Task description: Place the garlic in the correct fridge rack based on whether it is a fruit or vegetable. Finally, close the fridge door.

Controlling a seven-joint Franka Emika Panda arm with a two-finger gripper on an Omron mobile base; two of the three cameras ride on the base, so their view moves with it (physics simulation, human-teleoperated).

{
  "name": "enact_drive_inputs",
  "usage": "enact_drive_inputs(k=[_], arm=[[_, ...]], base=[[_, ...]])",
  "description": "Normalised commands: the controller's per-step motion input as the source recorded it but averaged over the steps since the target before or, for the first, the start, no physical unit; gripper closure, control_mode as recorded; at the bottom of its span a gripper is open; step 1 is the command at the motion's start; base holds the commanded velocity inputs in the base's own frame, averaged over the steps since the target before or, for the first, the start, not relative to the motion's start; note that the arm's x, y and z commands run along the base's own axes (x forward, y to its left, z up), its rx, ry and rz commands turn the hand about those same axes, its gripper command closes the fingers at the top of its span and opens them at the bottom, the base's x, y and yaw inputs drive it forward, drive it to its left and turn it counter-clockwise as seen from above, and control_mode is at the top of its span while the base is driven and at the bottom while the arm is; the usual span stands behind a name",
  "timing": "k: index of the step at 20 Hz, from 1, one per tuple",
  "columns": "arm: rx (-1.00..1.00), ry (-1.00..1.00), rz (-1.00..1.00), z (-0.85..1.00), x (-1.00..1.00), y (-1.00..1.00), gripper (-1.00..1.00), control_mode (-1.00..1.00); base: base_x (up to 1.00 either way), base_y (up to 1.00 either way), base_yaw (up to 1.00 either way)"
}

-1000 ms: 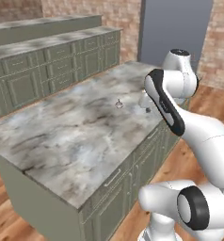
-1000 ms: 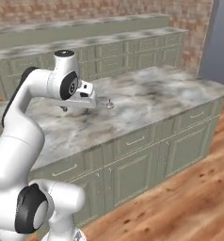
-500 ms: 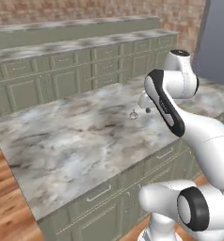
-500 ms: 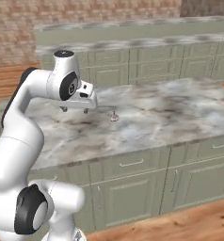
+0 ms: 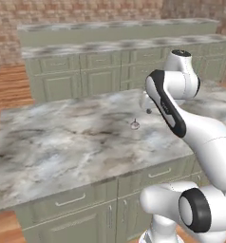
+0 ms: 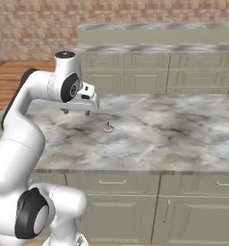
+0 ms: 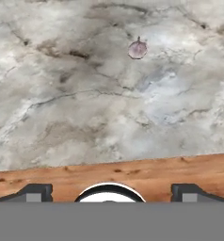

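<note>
You have the garlic (image 5: 134, 125) sitting alone on the marble-topped desk (image 5: 62, 142), out on the open surface, roughly midway between the near and far edges. In the right base view the garlic (image 6: 108, 128) lies just right of the end effector (image 6: 76, 112) and a little nearer the front edge, apart from it with bare marble between them. Its pointed tip stands upward and its pinkish-white body rests on the stone.

Your end effector hangs above the desk, not touching it, with its two dark fingers spread wide and nothing between them. In the hand view the fingertips (image 7: 36, 192) sit far apart at the bottom corners, and the garlic (image 7: 137, 49) shows small near the top, well beyond them, right of centre. Between the fingertips and the marble in that view runs a strip of wooden floor (image 7: 109, 172), so the hand looks down past the desk's edge.

From the left base view the arm (image 5: 169, 104) bends over the right part of the desk, its wrist just right of the garlic. Behind the desk you see a second run of grey-green cabinets (image 5: 100, 71) with a marble top, and a brick wall (image 6: 39, 24) at the far side. Drawers with slim handles (image 6: 111, 182) line the near face of the desk.
</note>
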Motion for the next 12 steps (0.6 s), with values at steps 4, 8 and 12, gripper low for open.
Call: enact_drive_inputs(k=[4, 8, 12], arm=[[0.0, 0.0, 0.0, 0.0, 0.0, 0.0, -1.0, 1.0], [0.0, 0.0, 0.0, 0.0, 0.0, 0.0, -1.0, 1.0], [0.0, 0.0, 0.0, 0.0, 0.0, 0.0, -1.0, 1.0]], base=[[0.41, -0.62, 0.47], [0.49, -0.51, 0.42], [0.41, -0.56, 0.31]])
